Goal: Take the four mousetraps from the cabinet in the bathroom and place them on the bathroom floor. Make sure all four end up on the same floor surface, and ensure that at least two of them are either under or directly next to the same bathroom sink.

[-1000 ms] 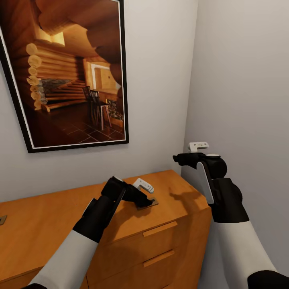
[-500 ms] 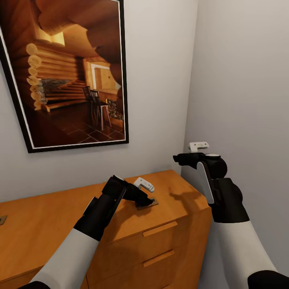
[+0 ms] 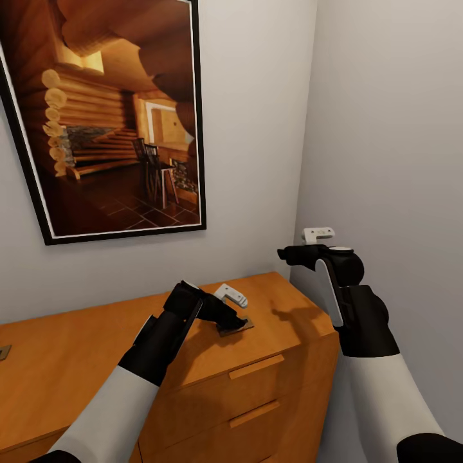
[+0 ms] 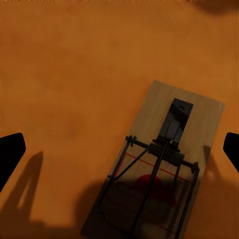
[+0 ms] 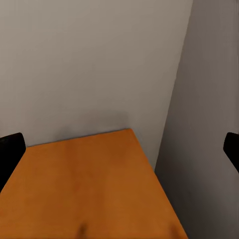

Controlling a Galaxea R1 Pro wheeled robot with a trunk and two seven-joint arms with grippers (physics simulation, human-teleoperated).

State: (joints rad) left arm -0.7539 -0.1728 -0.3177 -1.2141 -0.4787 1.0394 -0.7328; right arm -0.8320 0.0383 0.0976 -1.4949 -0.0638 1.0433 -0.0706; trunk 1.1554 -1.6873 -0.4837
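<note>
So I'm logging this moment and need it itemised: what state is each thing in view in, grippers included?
mousetrap: flat on the dresser top, not gripped, between the open fingers
second mousetrap: flat near the dresser's far left edge
dresser: both visible drawers shut
left gripper: open, low over the mousetrap
right gripper: open, empty, raised at the dresser's right end
framed picture: hanging on the wall
</note>
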